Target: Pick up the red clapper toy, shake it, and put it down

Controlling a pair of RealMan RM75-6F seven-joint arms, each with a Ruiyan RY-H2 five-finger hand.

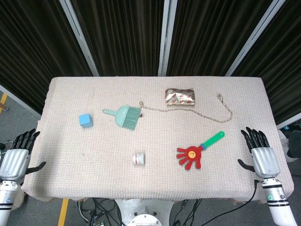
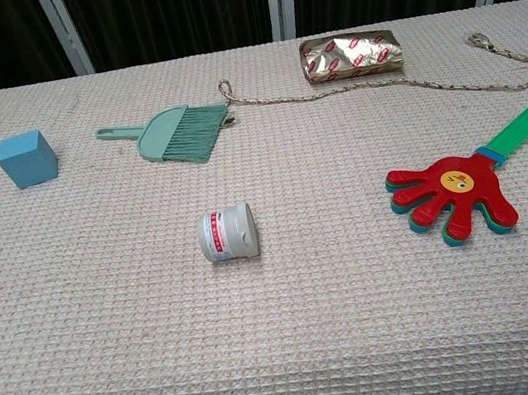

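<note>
The red clapper toy (image 1: 192, 156) lies flat on the table's right half, a hand-shaped red paddle with a yellow face button and a green handle pointing up and right. The chest view shows the clapper toy (image 2: 454, 194) with teal layers under the red one. My right hand (image 1: 259, 153) hovers at the table's right edge, fingers spread, holding nothing, well right of the toy. My left hand (image 1: 17, 156) hangs off the left edge, fingers apart and empty. Neither hand appears in the chest view.
A small white jar (image 1: 138, 159) lies on its side left of the toy. Farther back are a teal brush (image 1: 126, 116), a blue cube (image 1: 85, 121), a foil packet (image 1: 179, 97) and a thin cord with a clasp (image 1: 202, 112). The beige cloth-covered table (image 1: 94, 179) is in both views.
</note>
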